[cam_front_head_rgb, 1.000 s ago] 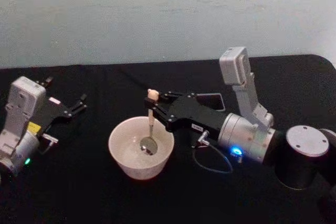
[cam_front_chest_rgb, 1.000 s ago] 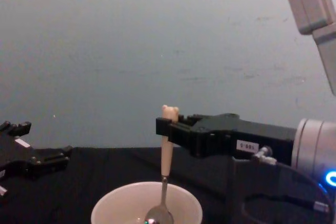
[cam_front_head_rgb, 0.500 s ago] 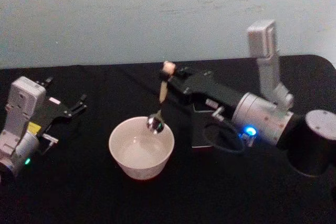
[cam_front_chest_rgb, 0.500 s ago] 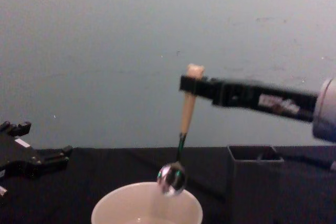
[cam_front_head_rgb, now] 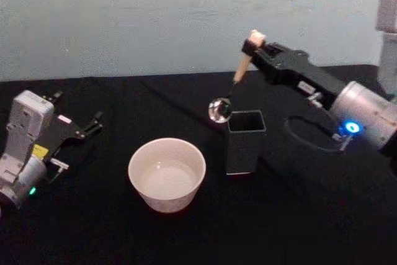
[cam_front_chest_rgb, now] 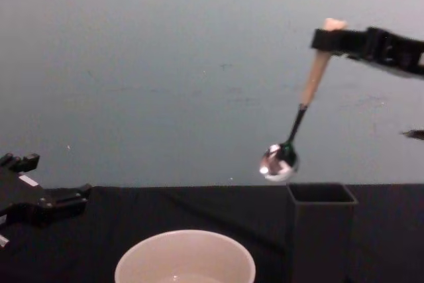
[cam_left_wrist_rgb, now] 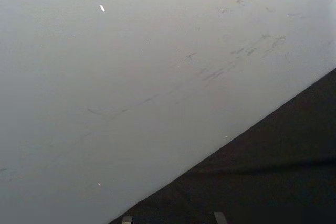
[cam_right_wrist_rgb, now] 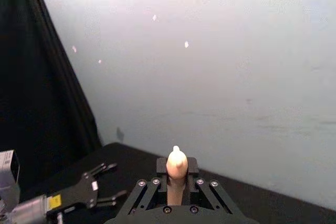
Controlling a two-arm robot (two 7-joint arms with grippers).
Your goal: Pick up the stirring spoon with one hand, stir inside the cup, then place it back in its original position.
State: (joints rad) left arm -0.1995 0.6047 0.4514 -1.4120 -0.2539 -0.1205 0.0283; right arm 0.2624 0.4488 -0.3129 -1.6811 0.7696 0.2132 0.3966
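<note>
My right gripper (cam_front_head_rgb: 253, 45) is shut on the beige top of the stirring spoon (cam_front_head_rgb: 239, 72), holding it tilted in the air. Its shiny metal bowl (cam_front_chest_rgb: 279, 162) hangs just above and to the left of the dark grey square holder (cam_front_chest_rgb: 320, 230). The cream-white cup (cam_front_head_rgb: 167, 173) stands on the black table, left of the holder, with nothing to be seen in it. In the right wrist view the spoon's beige top (cam_right_wrist_rgb: 177, 164) sits between the closed fingers. My left gripper (cam_front_head_rgb: 92, 125) rests open at the far left of the table.
The dark grey holder (cam_front_head_rgb: 243, 141) stands right of the cup (cam_front_chest_rgb: 185, 258). A black cloth (cam_front_head_rgb: 186, 234) covers the table up to a pale wall behind. The right arm's cable (cam_front_head_rgb: 310, 138) loops over the table to the right of the holder.
The right gripper lifted the spoon out of the cup and carried it up and to the right, over the holder's left edge. The left arm stayed still.
</note>
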